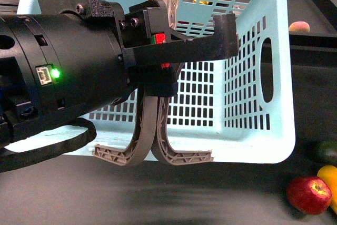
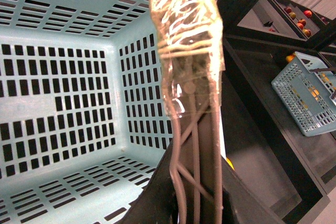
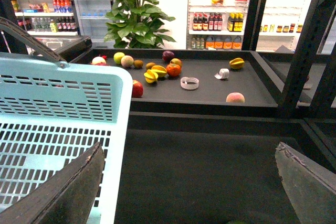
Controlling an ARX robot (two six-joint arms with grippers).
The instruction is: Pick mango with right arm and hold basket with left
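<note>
My left pincer [image 2: 195,203] is clamped on the two grey-brown handles [image 1: 149,130] of the turquoise basket [image 1: 274,146], where clear tape [image 2: 184,19] binds them together. My right pincer [image 3: 189,192] gapes wide with nothing in it, beside the basket's rim. The mango [image 1: 328,178] lies on the dark tabletop [image 1: 158,198] off the basket's near right corner, just beside a red apple [image 1: 309,194]. The labels on the shelf bottles [image 3: 218,23] are too small to read.

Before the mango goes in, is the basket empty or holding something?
Empty, as far as visible: in the left wrist view the basket has a bare slotted floor, though its taped handles hide one side.
</note>
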